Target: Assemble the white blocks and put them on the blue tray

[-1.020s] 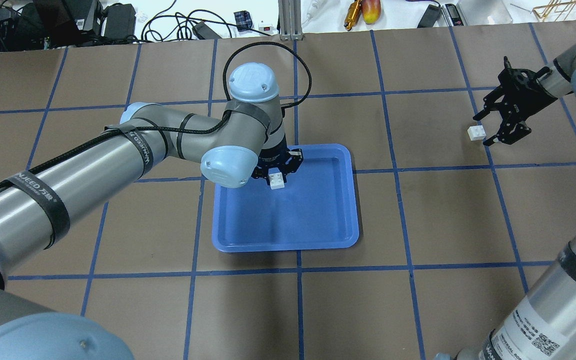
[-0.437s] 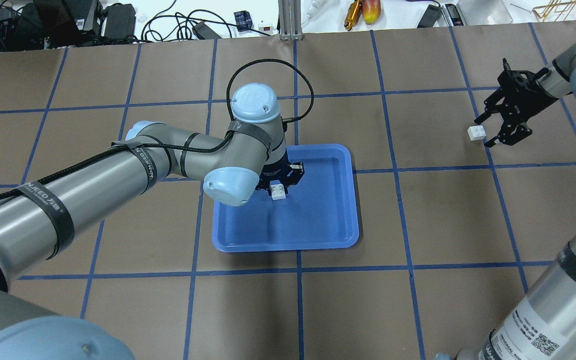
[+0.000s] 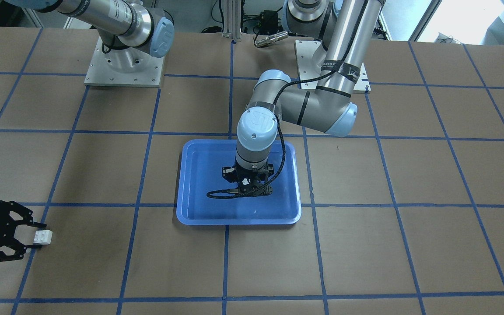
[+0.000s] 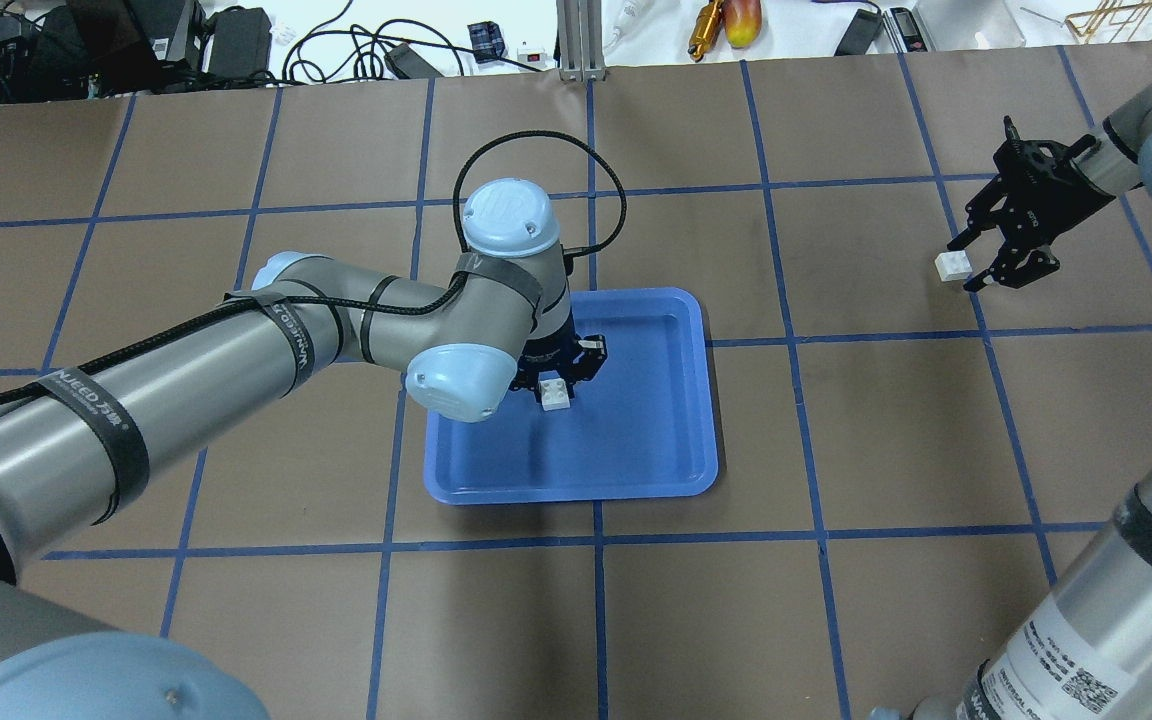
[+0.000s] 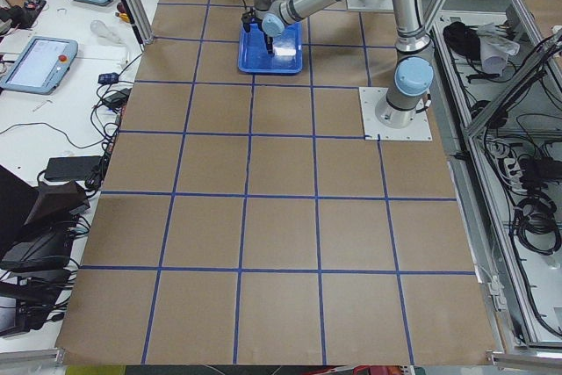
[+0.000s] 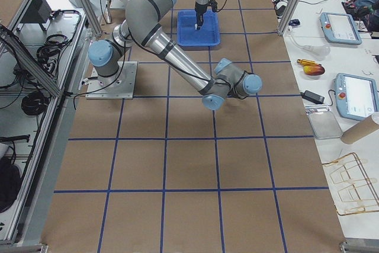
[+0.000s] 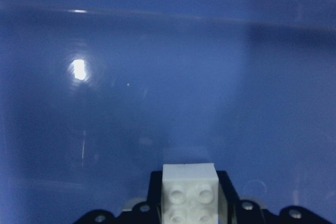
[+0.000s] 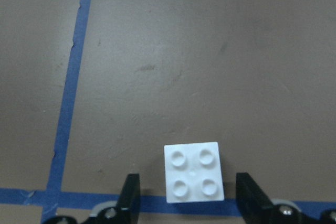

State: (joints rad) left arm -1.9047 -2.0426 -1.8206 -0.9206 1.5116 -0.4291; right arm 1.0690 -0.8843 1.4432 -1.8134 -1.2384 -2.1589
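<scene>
Front-facing: brown-papered bench with a blue tape grid, blue tray mid-bench, left claw low over it.
Overhead: left claw pinches first white block over the tray's left half; contact with the tray floor unclear. Right claw is spread around second white block, which sits on the bench well right of the tray.
Right wrist: gaps on both sides of that block, tape line at its near edge.
Left side: tablets on white desks beside the bench.
</scene>
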